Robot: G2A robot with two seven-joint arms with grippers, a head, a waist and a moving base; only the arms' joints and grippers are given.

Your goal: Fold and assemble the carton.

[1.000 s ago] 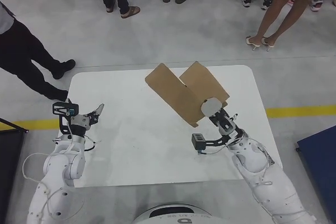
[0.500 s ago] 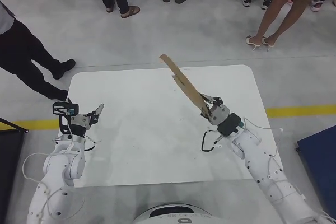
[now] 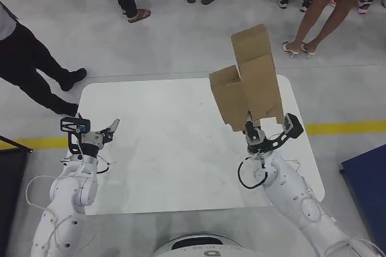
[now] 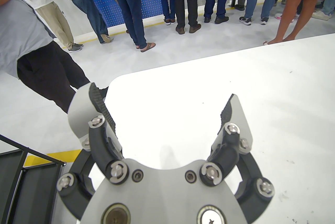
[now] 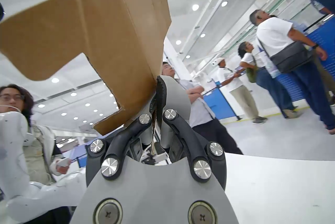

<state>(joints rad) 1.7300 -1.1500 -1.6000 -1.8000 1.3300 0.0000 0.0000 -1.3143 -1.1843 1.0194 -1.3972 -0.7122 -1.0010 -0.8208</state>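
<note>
Right jaws pinching bottom edge of carton (image 3: 257,70), panels standing above

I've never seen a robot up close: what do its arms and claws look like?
The left arm and right arm are rounded white shells. A thin black cable loops beside the right wrist. The left claw and right claw have silver metal plates, black linkages, shiny screws and ribbed black pads.
</note>
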